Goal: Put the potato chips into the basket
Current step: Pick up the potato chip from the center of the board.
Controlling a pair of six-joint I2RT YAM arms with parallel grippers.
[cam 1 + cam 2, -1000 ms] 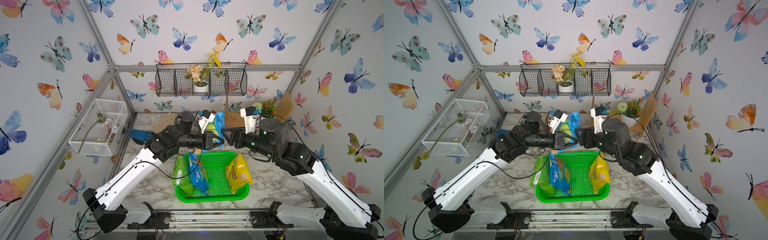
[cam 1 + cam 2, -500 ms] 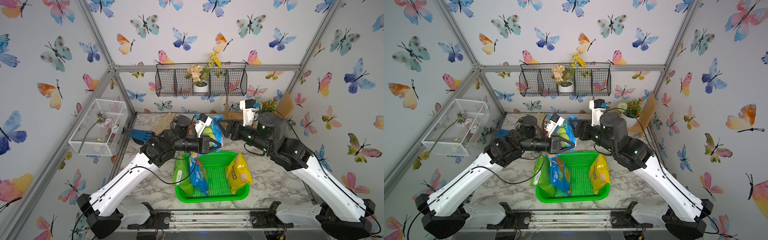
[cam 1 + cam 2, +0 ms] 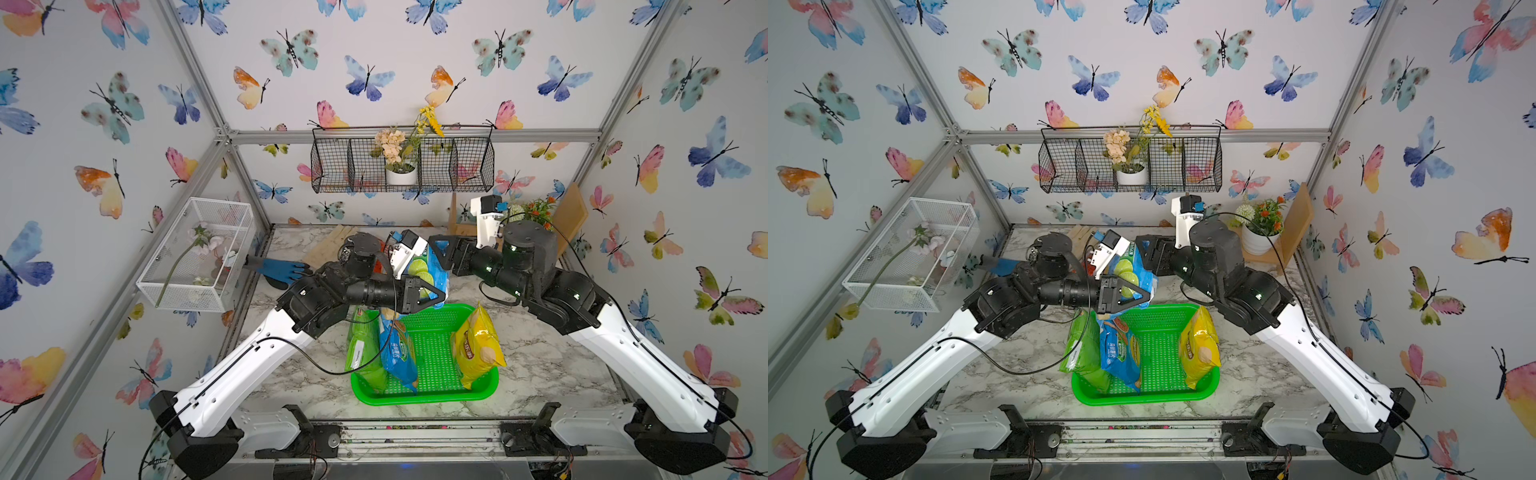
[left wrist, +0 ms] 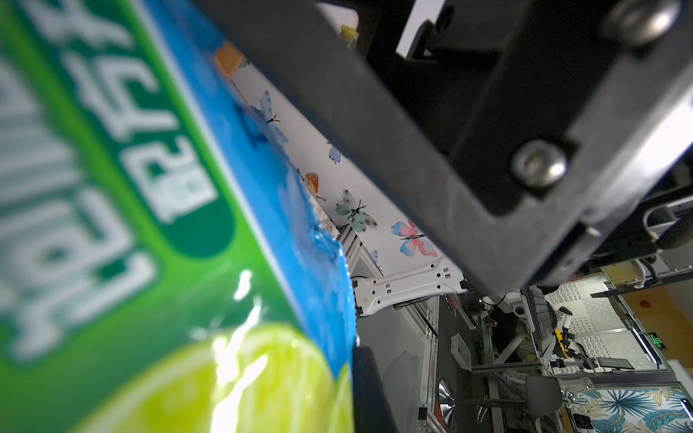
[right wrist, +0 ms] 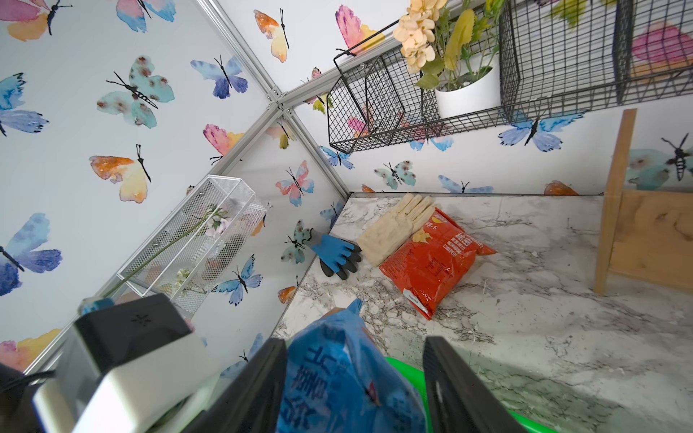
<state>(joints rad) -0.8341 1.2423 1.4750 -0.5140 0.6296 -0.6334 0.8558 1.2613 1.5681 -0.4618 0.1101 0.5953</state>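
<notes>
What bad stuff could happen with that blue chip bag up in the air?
The left hand grips the blue bag above the basket's far rim, so if dropped now it might land half outside. The green bag leans over the basket's side; a falling bag may knock it out. The right hand is open around the blue bag and could snag it.

The cell is lit brightly and evenly from above; only soft shadows are cast on the marble tabletop (image 3: 536, 365). Glare is caught on the glossy yellow bag (image 3: 478, 345). Wide-angle stretching is seen toward the edges. In the left wrist view the blue bag (image 4: 150, 225) is blurred by closeness, while the background is sharp.
</notes>
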